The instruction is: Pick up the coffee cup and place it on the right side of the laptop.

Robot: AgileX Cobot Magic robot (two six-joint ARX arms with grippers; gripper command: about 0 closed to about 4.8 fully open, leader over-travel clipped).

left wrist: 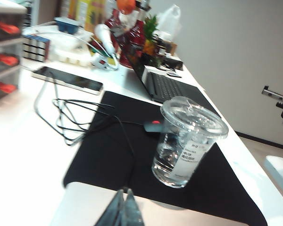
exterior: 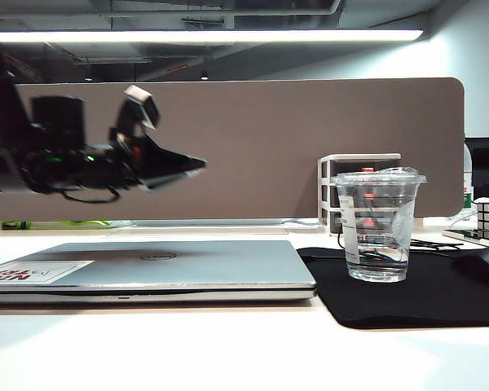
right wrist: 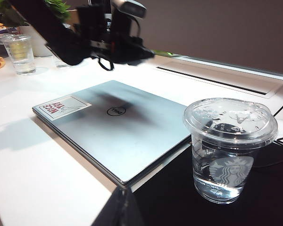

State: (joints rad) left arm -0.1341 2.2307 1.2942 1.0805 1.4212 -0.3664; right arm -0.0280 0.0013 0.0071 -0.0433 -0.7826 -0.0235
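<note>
left gripper (exterior: 197,165) hangs in the air above the closed laptop (exterior: 171,265), its dark fingers pressed together to a point and holding nothing. that point aims to the right, level with the table, toward the coffee cup (exterior: 379,226), which stands well apart from it, further right and lower. the cup sits upright on the black mat (exterior: 440,297), just beside the laptop's right edge, lid on, its long axis vertical, about half full of clear water. so the cup already lies to the right of the laptop.

in the left wrist view the closed fingertips (left wrist: 123,212) show as one wedge over the laptop's corner, with the cup beyond them on the mat. the jaws would have to spread before they could take the cup's tapered sides, and come in level from the left.

right gripper (right wrist: 126,214) shows only as a dark tip low at the near edge of its own view, close to the laptop's corner and the cup; whether it is spread or pressed together i cannot tell. judging from both views, it looks nearer the cup.
</note>
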